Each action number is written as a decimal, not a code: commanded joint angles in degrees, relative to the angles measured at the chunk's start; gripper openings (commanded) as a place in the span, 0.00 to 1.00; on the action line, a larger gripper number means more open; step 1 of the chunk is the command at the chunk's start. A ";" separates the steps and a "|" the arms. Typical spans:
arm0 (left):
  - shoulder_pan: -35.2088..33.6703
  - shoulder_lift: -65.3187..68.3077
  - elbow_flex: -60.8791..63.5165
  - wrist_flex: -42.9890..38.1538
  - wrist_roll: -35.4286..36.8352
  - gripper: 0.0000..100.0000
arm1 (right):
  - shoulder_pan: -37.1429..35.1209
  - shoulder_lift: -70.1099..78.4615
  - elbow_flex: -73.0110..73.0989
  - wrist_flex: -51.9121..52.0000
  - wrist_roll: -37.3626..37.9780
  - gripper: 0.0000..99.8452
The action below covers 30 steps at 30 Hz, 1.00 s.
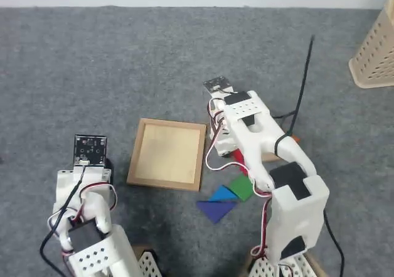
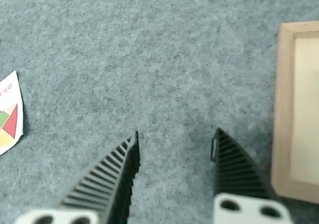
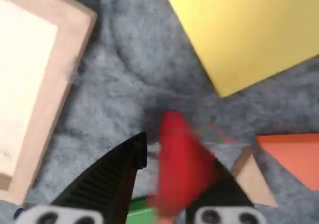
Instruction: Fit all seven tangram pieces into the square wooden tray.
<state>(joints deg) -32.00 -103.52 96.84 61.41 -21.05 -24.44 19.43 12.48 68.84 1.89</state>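
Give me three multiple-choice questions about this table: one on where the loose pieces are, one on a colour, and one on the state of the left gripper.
1. Where do the loose pieces lie relative to the tray?
A) inside it
B) on the carpet beside it, by the right gripper
C) stacked on its rim

2. What colour is the piece at the right gripper?
A) white
B) red
C) black

3. How are the left gripper fingers?
A) shut on a piece
B) shut on the tray's rim
C) open

Answers:
1 B: the tray holds nothing.
2 B: the red piece sits there.
3 C: they stand apart over bare carpet.
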 commanded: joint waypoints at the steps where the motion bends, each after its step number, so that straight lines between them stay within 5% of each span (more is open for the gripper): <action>1: 0.35 -0.62 -0.31 0.00 -0.44 0.22 | 0.13 -2.86 -2.02 -0.40 0.53 0.02; 11: 0.35 -0.62 -0.31 0.09 -0.44 0.22 | 2.51 -14.20 -2.11 3.12 1.49 0.01; 17: 0.35 -0.62 -0.31 0.09 -0.44 0.22 | -5.41 -20.62 -5.19 4.97 4.66 0.01; 24: 0.35 -0.62 -0.31 0.26 -0.44 0.22 | -16.48 -7.87 -19.96 6.73 7.56 0.01; 30: 0.35 -0.62 -0.31 0.35 -0.44 0.22 | -21.05 7.34 -34.99 10.95 20.13 0.01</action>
<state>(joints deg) -31.91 -103.52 96.84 61.41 -21.05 -43.60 23.82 -13.19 77.10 15.52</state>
